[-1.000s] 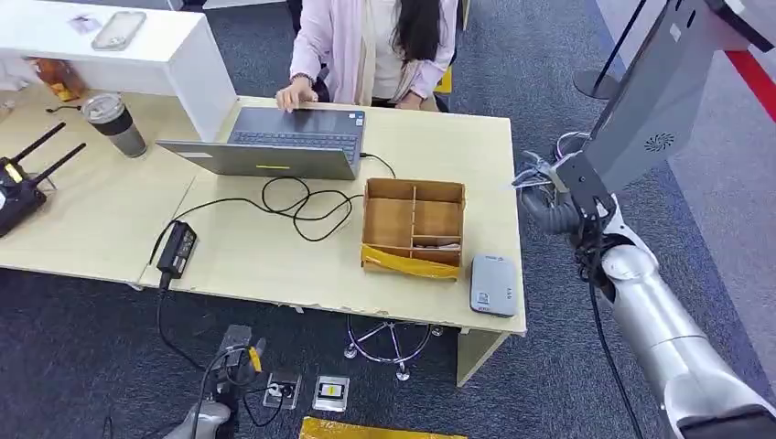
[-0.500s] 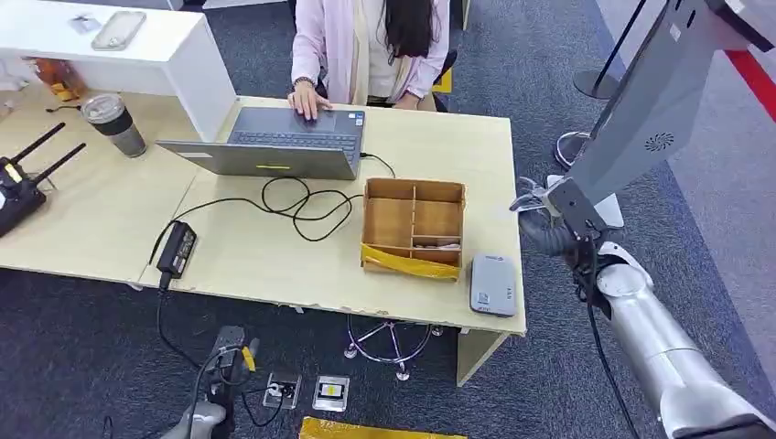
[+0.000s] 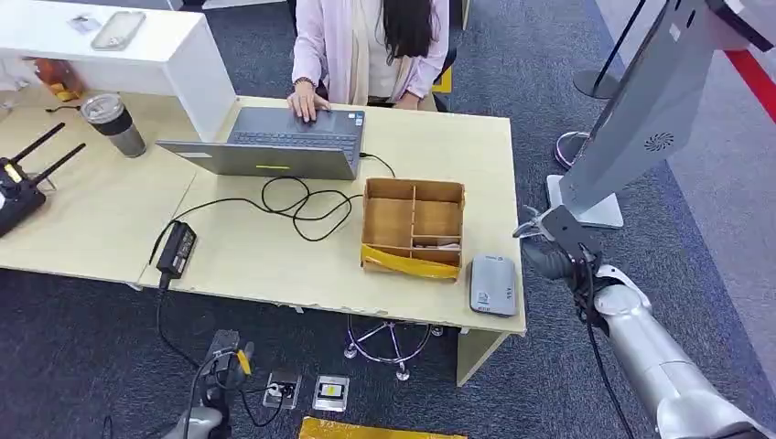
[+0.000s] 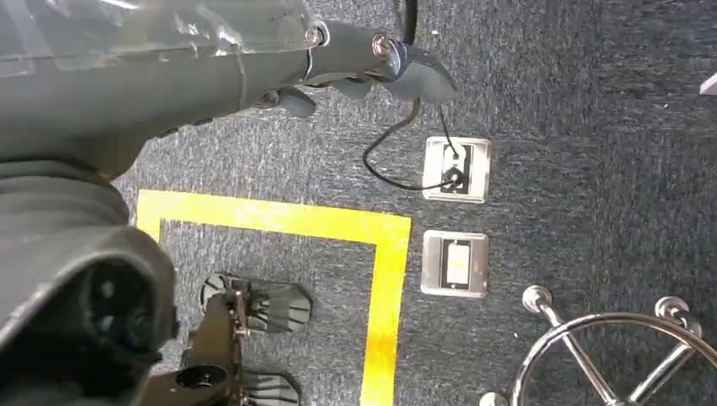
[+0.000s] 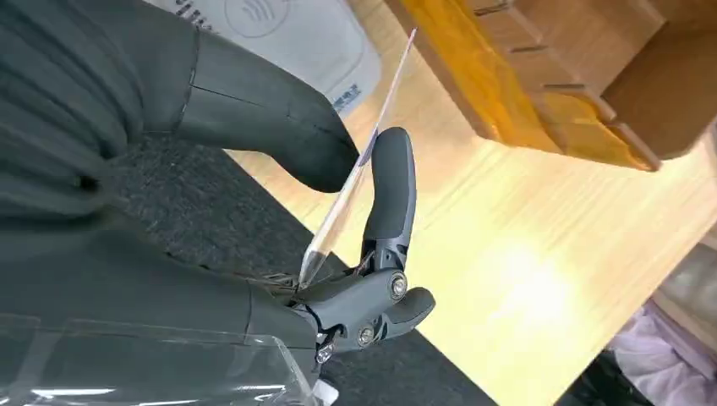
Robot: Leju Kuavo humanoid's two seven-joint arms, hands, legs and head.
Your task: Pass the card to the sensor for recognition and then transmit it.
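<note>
The right hand [image 3: 547,249] hangs just off the right end of the bench [image 3: 274,256], near the grey card sensor [image 3: 493,284] that lies flat on the bench's near right corner. In the right wrist view the hand pinches a thin clear card [image 5: 359,165] edge-on between the thick thumb and a dark finger; the fingers [image 5: 391,190] are closed on it, and the card stands tilted above the bench edge with its far tip toward the sensor [image 5: 279,34]. The card looks to be apart from the sensor, though the angle makes that hard to judge.

Beside the sensor sits a brown cardboard divider box [image 3: 414,227] with a yellow strip along its near wall. A black cable [image 3: 297,206] loops across the bench from a power brick [image 3: 177,249] to a grey laptop [image 3: 274,142], on whose keyboard a person [image 3: 371,46] in a pink top rests a hand.

The left hand [image 4: 338,72] hangs low over dark carpet beside yellow floor tape [image 4: 338,228] and two floor sockets [image 4: 457,169]; its fingers are spread open with nothing in them
</note>
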